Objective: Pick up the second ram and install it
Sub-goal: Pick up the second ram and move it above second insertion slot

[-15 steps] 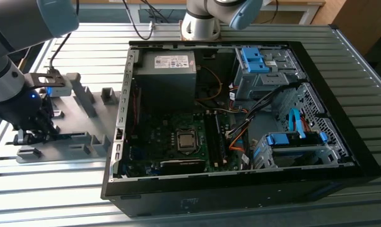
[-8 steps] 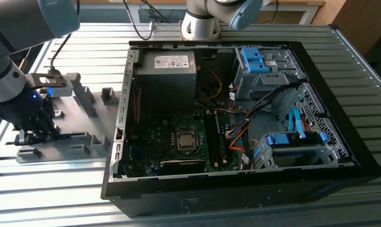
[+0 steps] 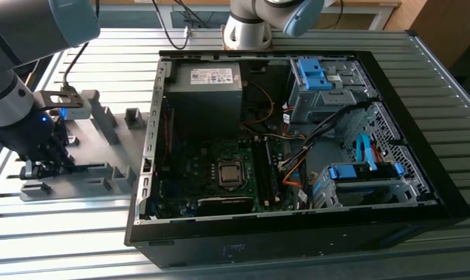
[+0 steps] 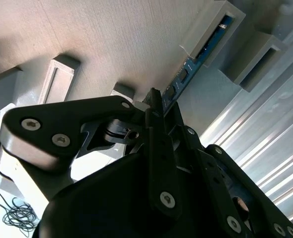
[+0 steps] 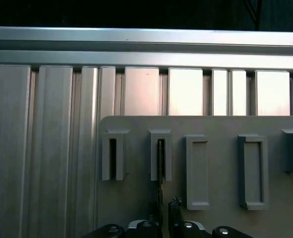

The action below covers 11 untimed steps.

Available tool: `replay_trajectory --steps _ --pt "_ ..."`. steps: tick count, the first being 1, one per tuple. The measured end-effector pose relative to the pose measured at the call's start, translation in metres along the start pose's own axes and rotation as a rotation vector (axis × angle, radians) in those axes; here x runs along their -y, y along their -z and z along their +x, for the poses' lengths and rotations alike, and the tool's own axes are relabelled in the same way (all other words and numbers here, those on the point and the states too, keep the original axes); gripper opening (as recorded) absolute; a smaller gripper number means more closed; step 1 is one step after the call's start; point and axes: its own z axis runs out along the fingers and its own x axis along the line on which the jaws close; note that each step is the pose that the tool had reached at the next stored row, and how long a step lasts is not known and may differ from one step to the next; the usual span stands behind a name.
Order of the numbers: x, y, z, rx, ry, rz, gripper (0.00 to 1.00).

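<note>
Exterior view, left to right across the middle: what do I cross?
Gripper → grey holder fixture → side wall of the computer case → CPU → blue drive bracket.

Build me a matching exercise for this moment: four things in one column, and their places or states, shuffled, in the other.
1. second ram
2. gripper
3. computer case
4. processor

A. middle of the motherboard
B. on edge in a grey holder slot
C. above the grey holder tray, at the exterior view's left
D. open, lying on the slatted table

Pairs: 1-B, 2-C, 3-D, 4-A.
</note>
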Motion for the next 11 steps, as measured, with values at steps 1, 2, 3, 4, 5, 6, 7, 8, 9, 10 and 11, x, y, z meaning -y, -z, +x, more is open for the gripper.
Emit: replay_trajectory --steps 1,2,3,4,5,6,7,8,9,10,11 --pt "0.0001 0.0 0.0 0.0 0.0 -0.0001 0.23" --pt "0.0001 0.0 0.0 -0.0001 0.0 -0.0001 0.23" --pt "0.0002 0.0 0.0 -0.0001 0.001 -0.0001 0.23" --pt "0.0003 0.0001 0.0 -0.0001 0.002 -0.0001 0.23" --pt "0.0003 0.0001 0.0 -0.0001 0.003 -0.0002 0.23" --pt "0.0003 0.0001 0.0 -0.0001 0.005 -0.0002 0.23" --pt "0.0003 0.0001 0.0 -0.0002 0.006 -0.0002 0.23" --pt "0.0003 0.0001 0.0 -0.0002 0.007 -0.0002 0.23" --pt "0.0003 0.0001 0.0 -0.0002 0.008 -0.0003 0.23" --pt "0.0003 0.0001 0.0 -0.0002 0.009 -0.0003 0.23" --pt "0.0003 0.0002 0.0 -0.0002 0.01 -0.0002 0.23"
